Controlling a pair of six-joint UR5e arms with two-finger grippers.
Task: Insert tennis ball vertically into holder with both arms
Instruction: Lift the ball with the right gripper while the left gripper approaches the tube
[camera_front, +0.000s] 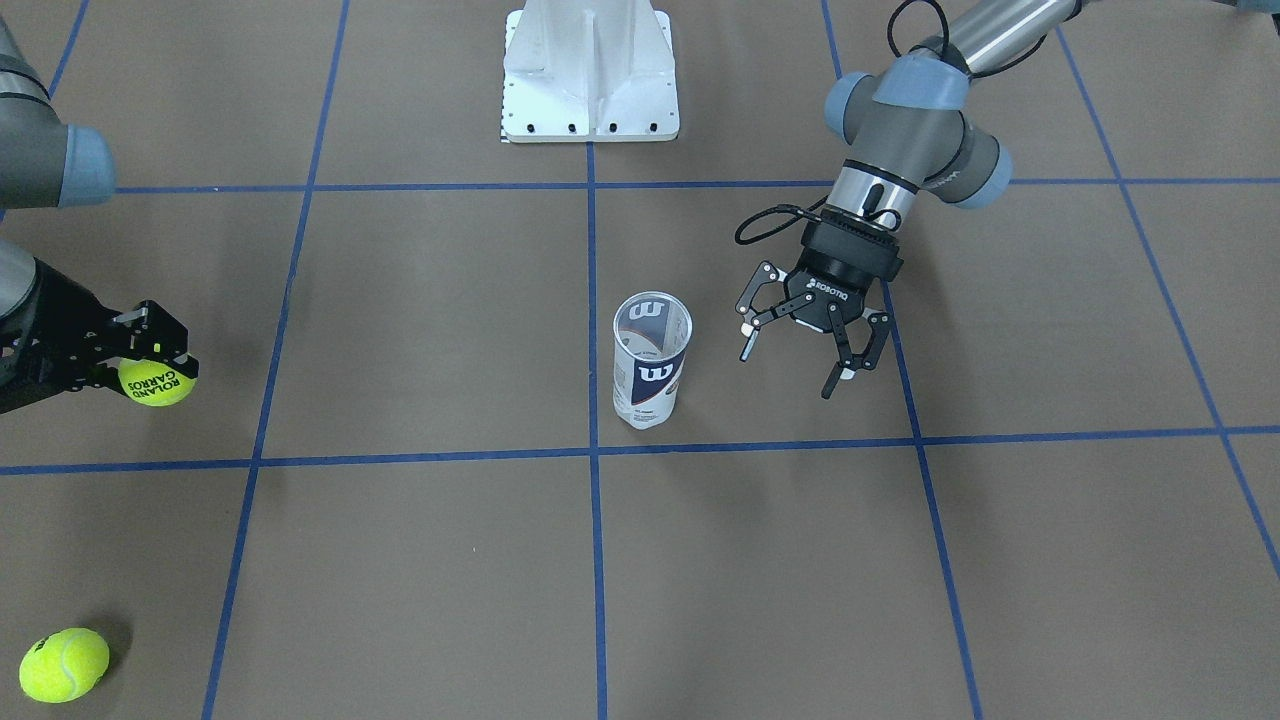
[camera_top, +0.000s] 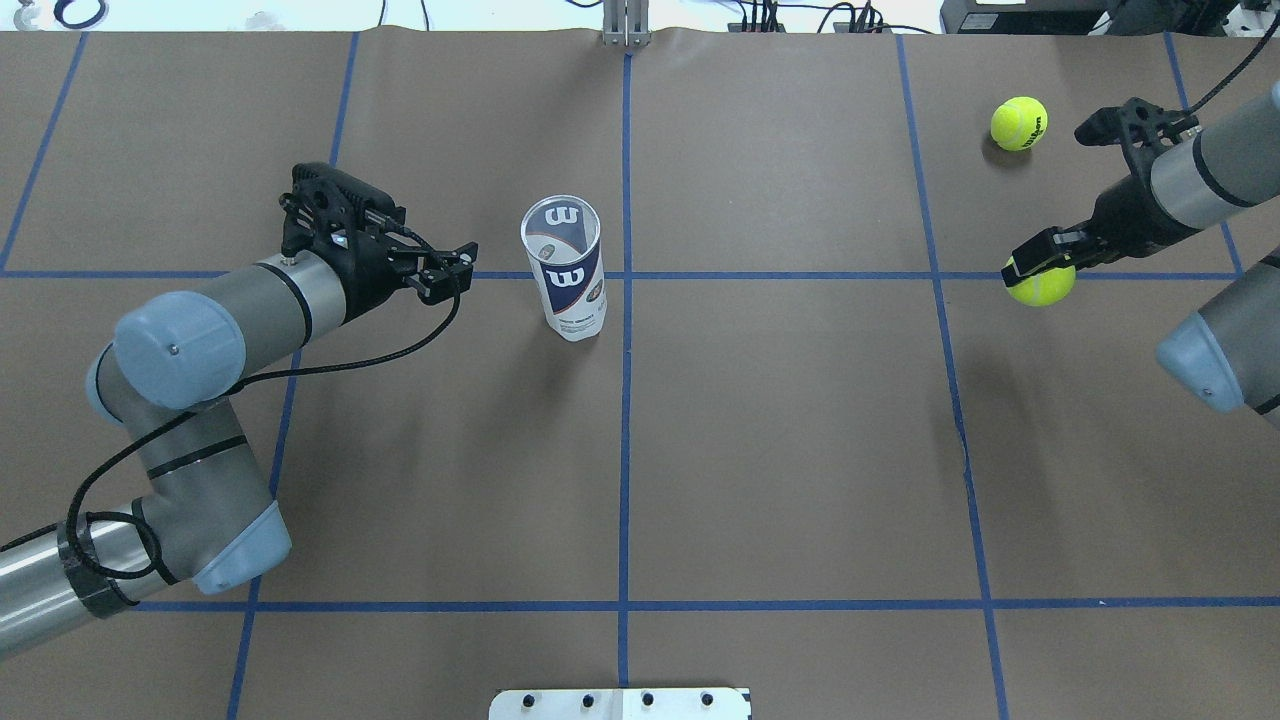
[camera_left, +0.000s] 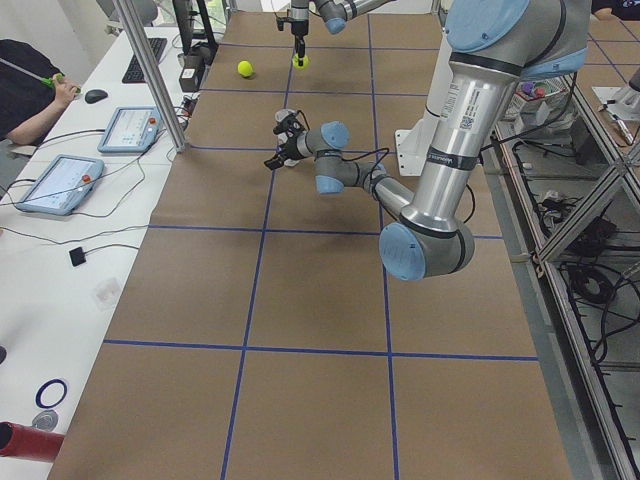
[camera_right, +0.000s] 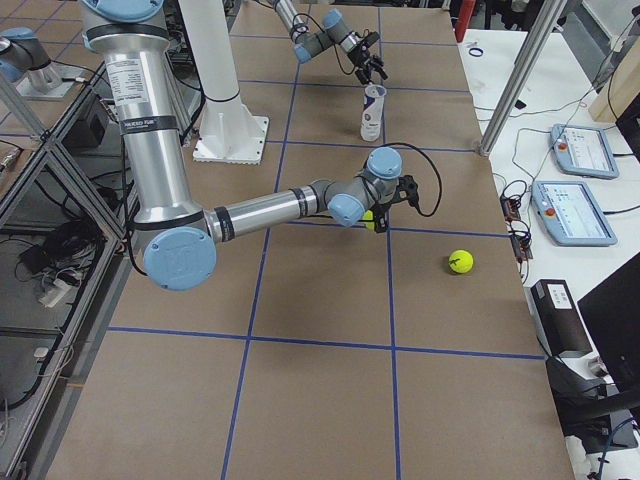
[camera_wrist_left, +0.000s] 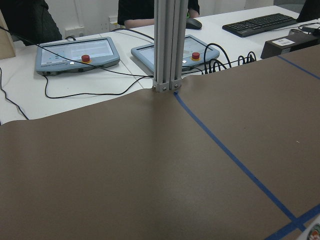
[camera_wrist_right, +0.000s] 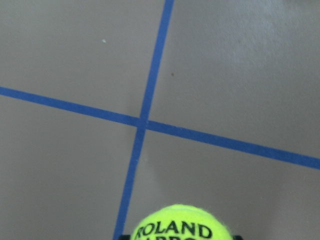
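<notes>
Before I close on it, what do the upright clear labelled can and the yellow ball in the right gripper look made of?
Clear cylindrical can: probably thin glossy plastic; its wall looks see-through around the white-and-navy label. Yellow-green ball printed ROLAND GARROS: matte fuzzy felt, by its nap; the core is hidden.

Both the left arm (camera_top: 190, 340) and the right arm (camera_right: 250, 212) are silver tubes joined by grey housings with round light-blue caps, and a printed label sits on the upright tube of each. A black cable (camera_top: 380, 352) loops loose beside the left arm's wrist, and a black band wraps its lower tube. The left gripper (camera_front: 788, 372) is black with linked fingers, pale tips and white "ROBOTIQ" lettering, the right gripper (camera_top: 1040, 272) is black too, and the white base (camera_front: 590, 70) has a row of dark bolts.
</notes>
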